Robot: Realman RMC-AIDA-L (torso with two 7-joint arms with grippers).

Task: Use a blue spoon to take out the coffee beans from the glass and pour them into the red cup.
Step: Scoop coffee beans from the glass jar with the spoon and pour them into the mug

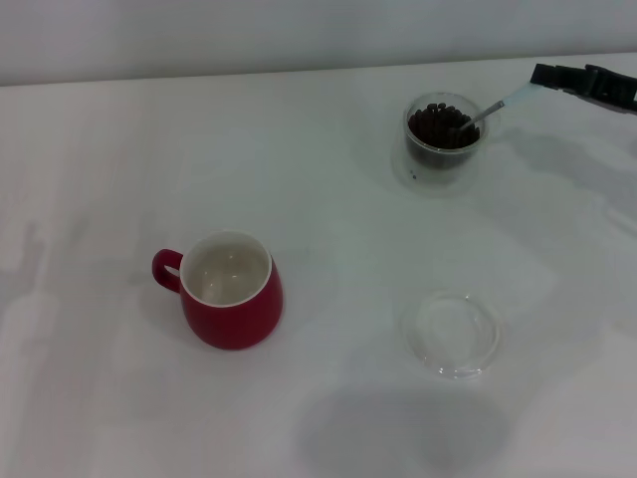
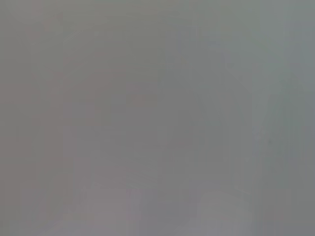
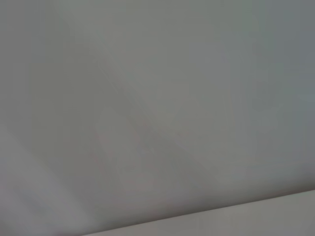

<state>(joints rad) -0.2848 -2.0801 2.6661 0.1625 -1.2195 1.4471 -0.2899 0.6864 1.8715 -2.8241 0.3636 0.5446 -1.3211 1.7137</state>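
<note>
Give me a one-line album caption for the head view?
Right gripper holds the blue spoon in the glass of coffee beans; red cup waits.

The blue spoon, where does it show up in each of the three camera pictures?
Head view: the blue spoon is at upper right, its bowl among the coffee beans in the glass, its pale handle held by the right gripper.
Left wrist view: not in it.
Right wrist view: not in it.
Shared landmark: none; both wrist views show only blank grey surface.

Glossy red cup, clear glass
</note>
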